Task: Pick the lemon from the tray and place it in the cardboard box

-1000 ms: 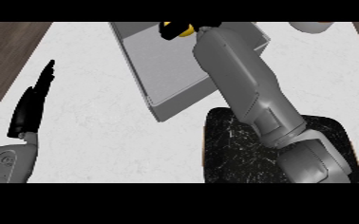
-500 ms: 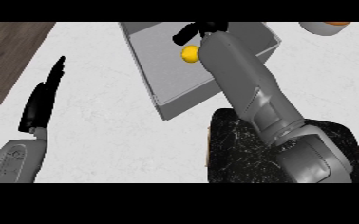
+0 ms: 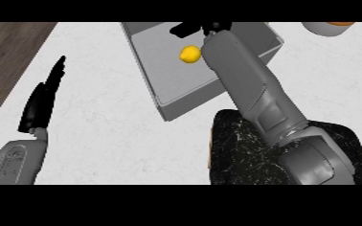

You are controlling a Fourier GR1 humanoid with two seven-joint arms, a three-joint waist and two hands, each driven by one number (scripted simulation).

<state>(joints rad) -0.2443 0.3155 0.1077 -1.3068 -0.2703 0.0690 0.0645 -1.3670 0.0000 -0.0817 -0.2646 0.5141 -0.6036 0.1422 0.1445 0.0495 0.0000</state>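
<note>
A small round yellow lemon point(image 3: 188, 54) lies on the floor of a grey open-topped box point(image 3: 170, 106) with low walls, which sits at an angle on the white marbled counter point(image 3: 106, 124); the lemon rests in the box's upper half, just to the left of the right forearm and free of any grasp. The black right hand point(image 3: 198, 28) shows above the lemon at the box's far wall, its fingers reaching leftward; most of it is hidden behind the wrist, so I cannot tell whether its fingers are spread or curled, though nothing is seen held in it. The grey right forearm point(image 3: 244, 84) crosses the box from lower right to upper middle; below it lies a dark speckled tray point(image 3: 240, 148), partly covered by the arm. The black left hand point(image 3: 44, 101) rests at the left edge over the counter, fingers straight and together, pointing up, holding nothing. A strip of dark wood point(image 3: 21, 48) borders the counter at upper left; a pale round rim with something orange in it point(image 3: 329, 28) peeks in at the upper right corner.
</note>
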